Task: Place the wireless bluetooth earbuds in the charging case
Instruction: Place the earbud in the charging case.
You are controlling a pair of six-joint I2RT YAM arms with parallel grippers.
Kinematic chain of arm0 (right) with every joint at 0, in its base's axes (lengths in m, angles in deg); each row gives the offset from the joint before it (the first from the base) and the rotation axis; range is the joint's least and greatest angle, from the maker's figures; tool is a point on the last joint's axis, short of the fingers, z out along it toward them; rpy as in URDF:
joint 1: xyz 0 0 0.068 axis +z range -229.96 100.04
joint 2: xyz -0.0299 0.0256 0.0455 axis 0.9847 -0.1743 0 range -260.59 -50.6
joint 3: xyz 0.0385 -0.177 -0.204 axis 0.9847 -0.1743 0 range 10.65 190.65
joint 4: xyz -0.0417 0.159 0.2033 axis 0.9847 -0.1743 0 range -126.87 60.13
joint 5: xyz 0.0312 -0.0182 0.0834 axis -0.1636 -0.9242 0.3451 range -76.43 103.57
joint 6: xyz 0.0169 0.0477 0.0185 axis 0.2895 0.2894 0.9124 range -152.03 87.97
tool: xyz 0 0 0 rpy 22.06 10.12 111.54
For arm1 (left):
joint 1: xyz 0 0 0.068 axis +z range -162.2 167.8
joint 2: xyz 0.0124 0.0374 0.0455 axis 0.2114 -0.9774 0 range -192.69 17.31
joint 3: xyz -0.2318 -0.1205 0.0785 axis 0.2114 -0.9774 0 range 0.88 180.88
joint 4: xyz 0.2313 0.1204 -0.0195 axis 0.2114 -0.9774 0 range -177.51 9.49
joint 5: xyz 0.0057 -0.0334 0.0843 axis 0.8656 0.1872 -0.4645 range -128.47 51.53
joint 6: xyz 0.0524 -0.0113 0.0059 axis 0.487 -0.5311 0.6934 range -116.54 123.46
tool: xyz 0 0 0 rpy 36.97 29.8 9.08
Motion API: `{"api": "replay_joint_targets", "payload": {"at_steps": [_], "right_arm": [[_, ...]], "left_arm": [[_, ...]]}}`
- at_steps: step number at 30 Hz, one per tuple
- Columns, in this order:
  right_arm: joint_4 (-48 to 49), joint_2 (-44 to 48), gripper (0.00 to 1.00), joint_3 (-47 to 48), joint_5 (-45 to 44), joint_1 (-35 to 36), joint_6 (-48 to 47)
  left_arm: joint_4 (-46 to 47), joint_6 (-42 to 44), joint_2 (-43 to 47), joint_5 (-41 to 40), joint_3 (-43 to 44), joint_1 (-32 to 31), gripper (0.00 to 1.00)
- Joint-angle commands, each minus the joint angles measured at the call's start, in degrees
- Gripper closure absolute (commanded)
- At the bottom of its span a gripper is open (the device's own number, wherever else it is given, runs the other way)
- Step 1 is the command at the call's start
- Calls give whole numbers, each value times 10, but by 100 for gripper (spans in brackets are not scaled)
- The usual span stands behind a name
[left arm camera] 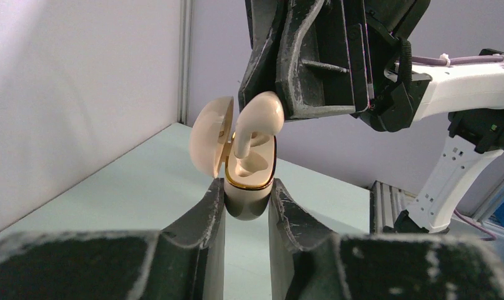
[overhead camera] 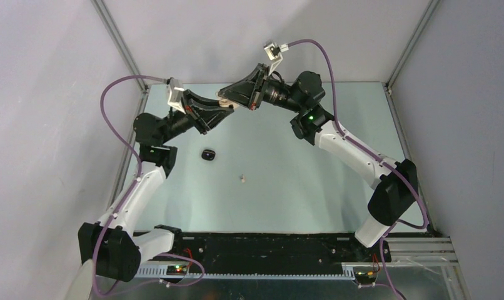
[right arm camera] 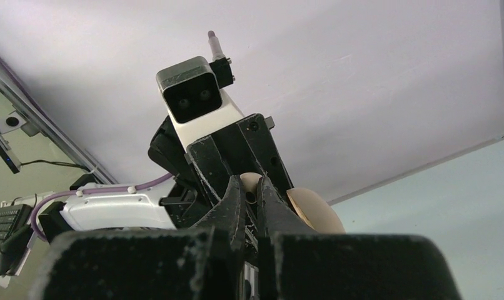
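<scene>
Left wrist: open charging case (left arm camera: 249, 187) receives a beige earbud (left arm camera: 259, 119).

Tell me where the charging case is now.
The charging case is held off the table, lid open, in the left gripper, under the right gripper's earbud.

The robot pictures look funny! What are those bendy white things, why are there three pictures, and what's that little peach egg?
The bendy white things are two robot arms bolted to a table. One picture looks down from above; the other two come from small cameras on each arm's wrist. The peach egg is a charging case for earbuds, with its lid flipped open. The left hand squeezes the case from both sides. The right hand pinches a pale earbud and has its stem in the case. On the table lie a small dark object and a tiny pale speck; I can't tell what they are.
</scene>
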Motion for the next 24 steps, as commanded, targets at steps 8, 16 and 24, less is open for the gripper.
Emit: {"api": "replay_joint_targets", "payload": {"at_steps": [8,16,24], "right_arm": [[16,18,100,-2,-10,5,-20],[18,12,100,-1,-23,11,-29],[25,-3,100,13,-26,17,-27]], "left_arm": [[-3,4,17,-23,41,12,100],[-4,5,21,-20,41,13,100],[-4,7,21,-15,43,13,100]]}}
